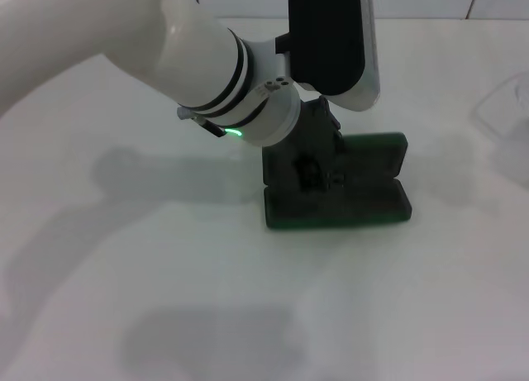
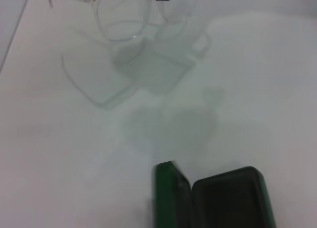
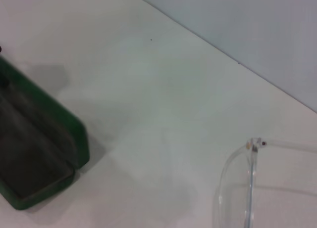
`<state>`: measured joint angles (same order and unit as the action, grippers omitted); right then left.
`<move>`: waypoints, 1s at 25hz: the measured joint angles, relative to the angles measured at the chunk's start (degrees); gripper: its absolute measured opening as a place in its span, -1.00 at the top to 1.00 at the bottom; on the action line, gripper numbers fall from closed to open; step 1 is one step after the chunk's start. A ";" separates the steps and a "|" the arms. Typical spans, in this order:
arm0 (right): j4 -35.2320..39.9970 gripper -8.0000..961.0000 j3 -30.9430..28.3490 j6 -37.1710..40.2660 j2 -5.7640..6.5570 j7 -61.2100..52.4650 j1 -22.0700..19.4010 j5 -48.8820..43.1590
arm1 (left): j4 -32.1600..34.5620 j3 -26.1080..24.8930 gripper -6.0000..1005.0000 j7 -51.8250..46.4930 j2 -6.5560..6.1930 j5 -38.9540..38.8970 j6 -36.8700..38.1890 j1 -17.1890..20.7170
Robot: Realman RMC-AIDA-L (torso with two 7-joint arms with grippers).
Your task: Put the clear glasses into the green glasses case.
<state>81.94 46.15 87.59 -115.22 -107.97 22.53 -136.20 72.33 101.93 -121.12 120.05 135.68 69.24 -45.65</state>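
Clear glasses (image 2: 124,20) are held up above the white table (image 1: 165,298) at its far right edge in head view, well apart from the green glasses case (image 1: 372,178); only a faint transparent outline (image 1: 504,108) shows there. L to R in head view:

(a) Left arm (image 1: 124,50): white, w/ black bands and a green light at the wrist, reaching in from upper left across the table.

(b) Left gripper (image 1: 318,170): dark, hanging over the left half of the case, fingers down at or in the case. Fingertips merge w/ the dark lining, so how far apart they stand, and whether they hold anything, cannot be told.

(c) Green glasses case: centre of table, open, lid laid back, dark lining up. Left wrist view shows both green shells (image 2: 218,198) w/ a dark interior.

(d) Clear glasses: left wrist view shows the frame front w/ two clear lenses and thin clear temple arms folded out above the table, beyond the case. Right wrist view shows one lens and a hinge (image 3: 242,188), w/ bare table betw. it and the case corner (image 3: 44,159).

(e) Right gripper: only a dark fingertip visible, at the glasses, at the top edge of left wrist view.
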 joint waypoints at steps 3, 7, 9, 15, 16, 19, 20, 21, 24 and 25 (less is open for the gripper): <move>-0.06 0.85 -0.01 0.07 0.00 0.16 -0.07 0.02 | 0.00 0.46 0.45 0.00 0.00 0.02 0.12 0.07; -0.13 0.85 -0.01 0.31 -0.01 0.28 -0.25 0.07 | 0.10 0.55 0.26 -0.02 0.03 -0.01 0.22 0.16; -0.13 0.85 -0.01 0.44 -0.01 0.37 -0.44 0.11 | 0.43 0.55 0.25 -0.02 0.03 -0.11 0.23 0.30; -0.11 0.85 -0.10 1.15 -0.01 0.39 -0.74 0.16 | 1.64 -0.47 0.14 -0.58 0.01 0.40 -0.48 0.92; -0.08 0.85 -0.10 1.22 -0.01 0.39 -0.74 0.16 | 1.71 -0.71 0.10 -0.66 0.01 0.51 -0.67 1.12; 0.00 0.85 -0.10 1.27 -0.01 0.37 -0.69 0.16 | 1.85 -1.13 0.10 -0.92 0.05 0.76 -1.22 2.08; 0.00 0.85 -0.10 1.29 -0.01 0.32 -0.63 0.16 | 1.88 -1.05 0.11 -1.16 0.07 0.78 -1.45 2.37; 0.00 0.85 -0.10 1.32 -0.01 0.21 -0.57 0.16 | 1.88 -0.87 0.13 -1.56 0.10 0.82 -1.84 2.61; 0.00 0.85 -0.10 1.47 -0.01 0.07 -0.50 0.16 | 1.78 0.56 0.18 -3.05 0.13 1.52 -3.50 3.01; 0.00 0.85 -0.10 1.49 -0.01 0.03 -0.49 0.16 | 1.84 1.51 0.19 -3.42 0.13 2.09 -4.26 3.38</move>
<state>81.94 46.05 89.08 -115.22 -107.94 22.04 -136.05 74.17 103.44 -124.54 120.19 137.77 64.98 -42.27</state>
